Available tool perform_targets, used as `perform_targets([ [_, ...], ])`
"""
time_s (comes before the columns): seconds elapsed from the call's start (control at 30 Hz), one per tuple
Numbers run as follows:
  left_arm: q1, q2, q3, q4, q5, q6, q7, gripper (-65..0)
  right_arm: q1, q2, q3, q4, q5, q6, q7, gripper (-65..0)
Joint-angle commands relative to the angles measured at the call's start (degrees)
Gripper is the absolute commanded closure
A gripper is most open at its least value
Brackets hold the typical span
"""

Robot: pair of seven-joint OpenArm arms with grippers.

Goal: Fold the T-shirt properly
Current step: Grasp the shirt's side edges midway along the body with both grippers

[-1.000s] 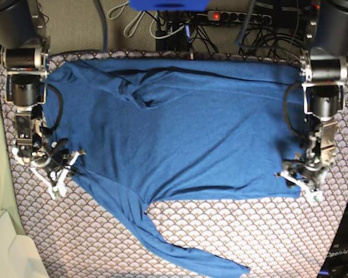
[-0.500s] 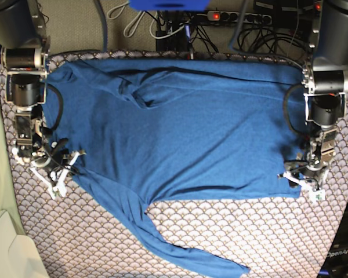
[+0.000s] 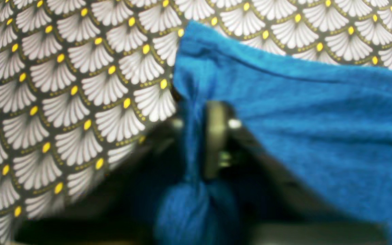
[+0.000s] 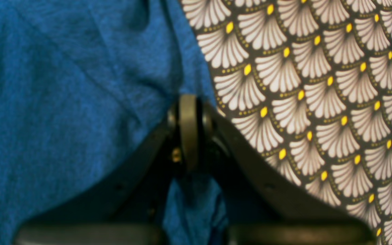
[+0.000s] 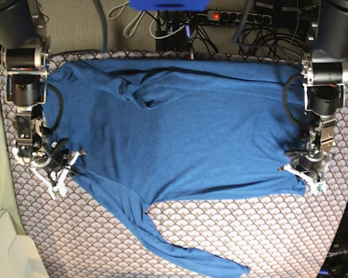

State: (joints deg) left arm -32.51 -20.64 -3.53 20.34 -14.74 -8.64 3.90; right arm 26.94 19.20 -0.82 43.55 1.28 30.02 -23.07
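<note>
Item: T-shirt (image 5: 180,133), blue knit, spread flat on your patterned desk (image 5: 232,231). Soft, limp, light (expect sagging). Left hand (image 3: 199,136) is closing on a bunched edge and right hand (image 4: 189,132) clamps another; hold hems, not mid-panel.

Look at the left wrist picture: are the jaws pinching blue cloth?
Not fully yet, the left gripper is still closing its jaws on a bunched fold of the T-shirt.
</note>
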Motion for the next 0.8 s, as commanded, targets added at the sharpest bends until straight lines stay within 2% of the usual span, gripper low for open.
perform_targets([
  [0.0, 0.1, -0.4, 0.1, -0.2, 0.6, 0.2, 3.4, 0.0, 0.5, 0.5, -0.2, 0.1, -1.4, -0.1, -2.3, 0.0],
  [0.07, 0.2, -0.4, 0.1, -0.2, 0.5, 0.2, 3.4, -1.8, 0.5, 0.5, 0.1, 0.1, -1.4, -0.1, -2.3, 0.0],
  [0.17, 0.2, -0.4, -0.2, 0.6, 0.2, 0.2, 3.4, -0.2, 0.6, 0.5, 0.1, 0.3, -1.4, -0.1, -2.3, 0.0],
  [0.3, 0.0, -0.5, -0.4, 1.8, 0.1, 0.2, 5.5, -0.4, -0.8, 0.5, 0.2, 6.6, -1.4, 0.0, -2.7, 0.0],
  [0.4, 0.2, -0.9, -0.5, 7.8, 0.0, 0.2, 10.0, -0.4, -3.2, 0.8, 0.2, 12.8, -1.4, 0.0, -3.1, 0.0],
  [0.5, 2.0, -0.9, -0.5, 13.6, 0.0, 0.2, 13.9, -0.4, -5.0, 1.0, 0.2, 18.1, -1.4, 0.0, -6.6, 0.0],
  [0.67, 6.4, -0.9, -0.5, 21.9, 0.0, 0.5, 15.1, -0.4, -8.3, 0.6, 5.1, 27.2, -1.4, 0.0, -9.4, 0.0],
  [0.77, 8.8, -1.0, -0.6, 26.2, 0.1, 0.6, 15.2, -0.4, -9.7, 0.8, 5.8, 30.5, -1.4, 0.5, -11.1, 0.0],
])
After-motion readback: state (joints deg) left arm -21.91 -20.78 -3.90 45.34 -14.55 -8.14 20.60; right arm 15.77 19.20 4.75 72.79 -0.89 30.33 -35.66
